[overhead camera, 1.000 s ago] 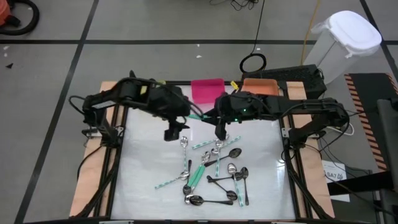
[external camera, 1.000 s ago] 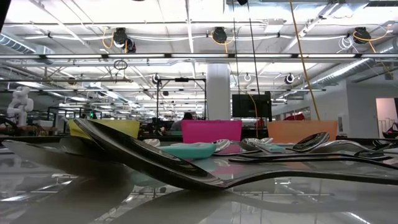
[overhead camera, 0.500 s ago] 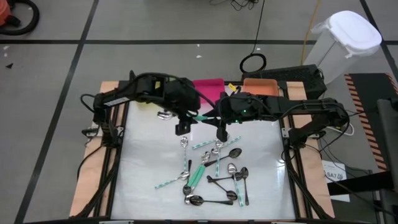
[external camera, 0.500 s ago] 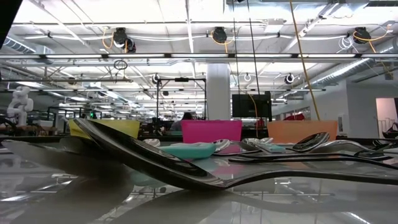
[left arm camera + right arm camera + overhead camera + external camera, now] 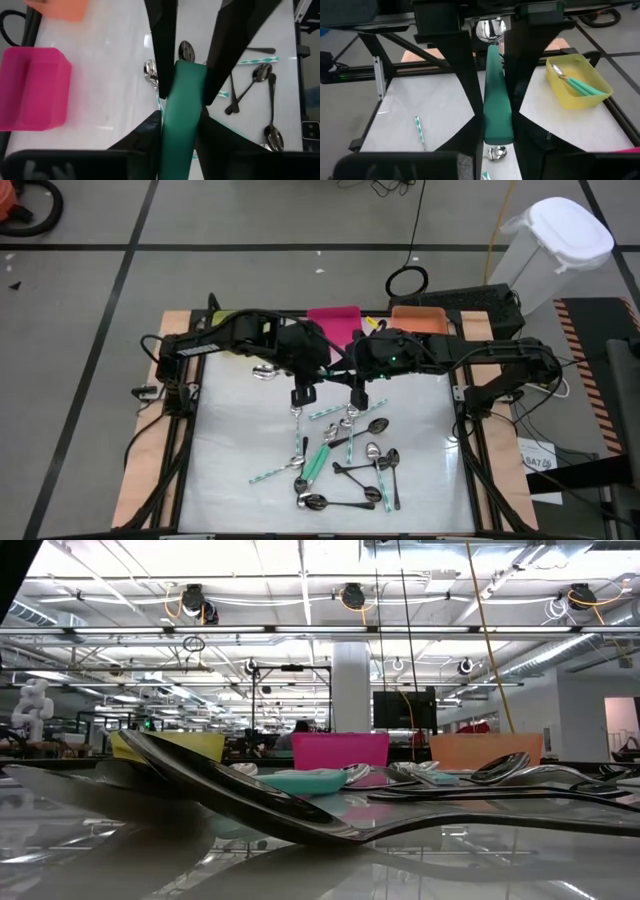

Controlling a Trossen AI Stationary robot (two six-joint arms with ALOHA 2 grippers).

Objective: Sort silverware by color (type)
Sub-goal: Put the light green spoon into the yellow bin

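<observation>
Left gripper (image 5: 300, 395) sits just above the top end of the spoon pile (image 5: 345, 455) in the high view, right gripper (image 5: 357, 396) close beside it, both over the white table (image 5: 230, 440) in front of the pink bin (image 5: 333, 322). From up here you can't tell what either one has hold of.

Low view – neither gripper shows. A big shiny spoon (image 5: 250, 795) lies across the foreground, more spoons behind it, and the yellow bin (image 5: 185, 745), pink bin and orange bin (image 5: 485, 749) stand in a row at the back.

Left wrist view: the fingers (image 5: 162, 45) are pinched in on a teal-handled spoon (image 5: 182, 110), its handle end poking out past the tips. Loose dark and striped-handled spoons lie on the table beyond.

Right wrist view – its fingers (image 5: 462, 65) are clamped on the same teal spoon (image 5: 496, 100), bowl at the far end. Two teal-handled spoons (image 5: 577, 83) lie in the yellow bin.
</observation>
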